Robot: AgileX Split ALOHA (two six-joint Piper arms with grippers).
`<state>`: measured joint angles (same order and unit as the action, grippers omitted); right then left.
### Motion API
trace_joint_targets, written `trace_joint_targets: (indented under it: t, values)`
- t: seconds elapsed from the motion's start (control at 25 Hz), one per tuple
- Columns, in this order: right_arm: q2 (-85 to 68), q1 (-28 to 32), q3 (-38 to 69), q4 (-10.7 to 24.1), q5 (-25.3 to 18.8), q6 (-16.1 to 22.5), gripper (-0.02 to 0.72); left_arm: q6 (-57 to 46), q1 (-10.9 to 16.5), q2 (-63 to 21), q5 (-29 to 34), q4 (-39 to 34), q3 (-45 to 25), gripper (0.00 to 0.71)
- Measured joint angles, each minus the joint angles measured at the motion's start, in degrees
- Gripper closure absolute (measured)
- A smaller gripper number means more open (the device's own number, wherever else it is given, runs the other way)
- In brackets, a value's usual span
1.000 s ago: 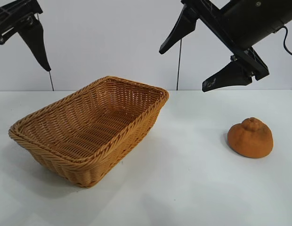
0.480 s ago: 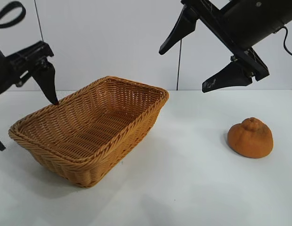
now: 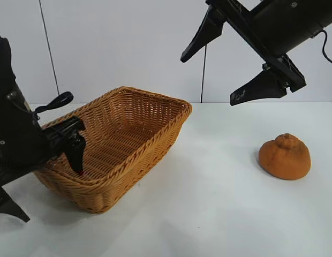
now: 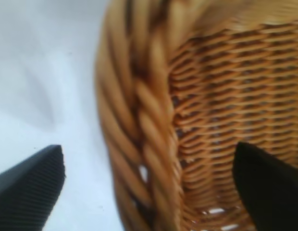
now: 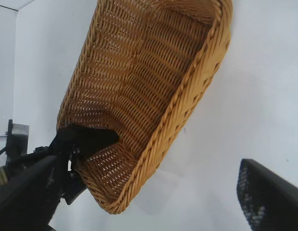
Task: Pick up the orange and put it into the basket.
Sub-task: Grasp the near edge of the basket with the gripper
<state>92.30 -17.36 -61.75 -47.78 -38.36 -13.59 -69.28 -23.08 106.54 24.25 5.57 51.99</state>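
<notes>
The orange (image 3: 284, 156), a dull knobbly dome, sits on the white table at the right, with nothing touching it. The tan wicker basket (image 3: 155, 136) stands left of centre. My left gripper (image 3: 46, 188) is low at the basket's left end, open and astride the braided rim (image 4: 149, 125): one finger (image 4: 266, 190) is inside the basket, the other (image 4: 29, 187) outside over the table. My right gripper (image 3: 209, 79) hangs high and open above the table between basket and orange, holding nothing. The orange shows in neither wrist view.
The white table (image 3: 219, 209) runs out in front of the basket and around the orange. A pale wall stands behind. The right wrist view looks down on the basket (image 5: 197, 91), with the left arm's gripper (image 5: 86, 137) at its lower-left end.
The left arm has swung down from high at the left to the basket's left rim and now straddles it. The right arm, the basket and the orange have not moved.
</notes>
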Motion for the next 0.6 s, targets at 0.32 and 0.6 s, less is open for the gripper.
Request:
trace_joint_targets:
  t: [0.32,0.6]
  values:
    - [0.0,0.0,0.0,0.0,-1.0,0.0,0.026,0.0,0.4,0.0,-0.4,0.0,0.0,0.419]
    - [0.0,0.0,0.0,0.0,-1.5,0.0,0.026,-0.4,0.6,-0.1,-1.0,1.7,0.1,0.624]
